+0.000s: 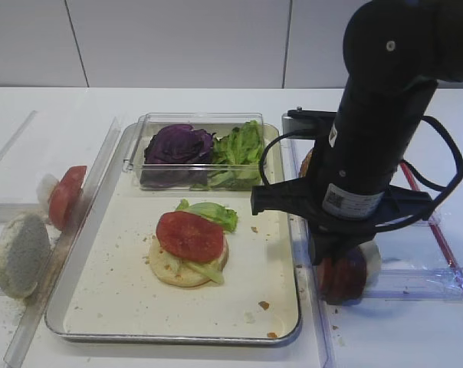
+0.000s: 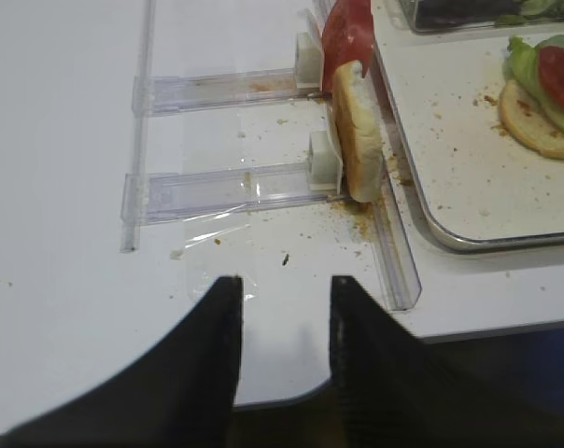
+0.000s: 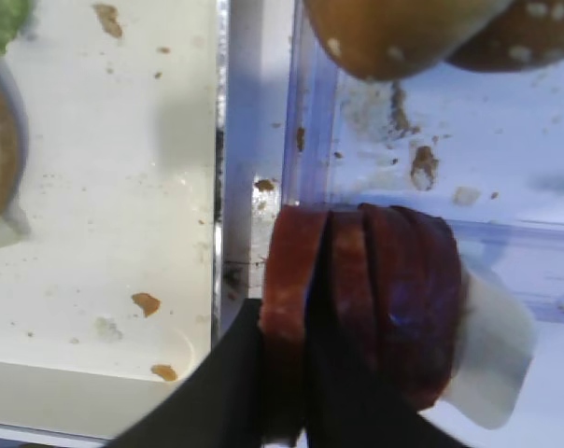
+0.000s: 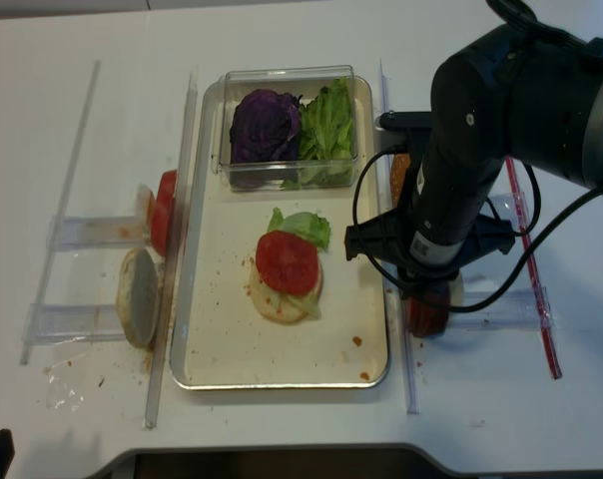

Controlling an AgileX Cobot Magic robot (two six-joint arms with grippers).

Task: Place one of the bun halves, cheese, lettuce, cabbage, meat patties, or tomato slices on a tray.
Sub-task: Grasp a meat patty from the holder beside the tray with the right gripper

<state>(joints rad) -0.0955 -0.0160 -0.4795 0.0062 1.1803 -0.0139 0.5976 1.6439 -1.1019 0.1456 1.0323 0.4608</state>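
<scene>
In the right wrist view my right gripper is shut on the leftmost of the meat patties, which stand on edge in a clear rack just right of the tray. One black finger presses its left face and the other sits in the gap to the remaining patties. From above, the arm hides the jaws over the patties. The cream tray holds a pale bun half topped with lettuce and a tomato slice. My left gripper is open over the table's front edge.
A clear box at the tray's back holds purple cabbage and green lettuce. The left rack carries a pale bun half and a tomato slice. Sesame buns stand behind the patties. Clear rails flank the tray.
</scene>
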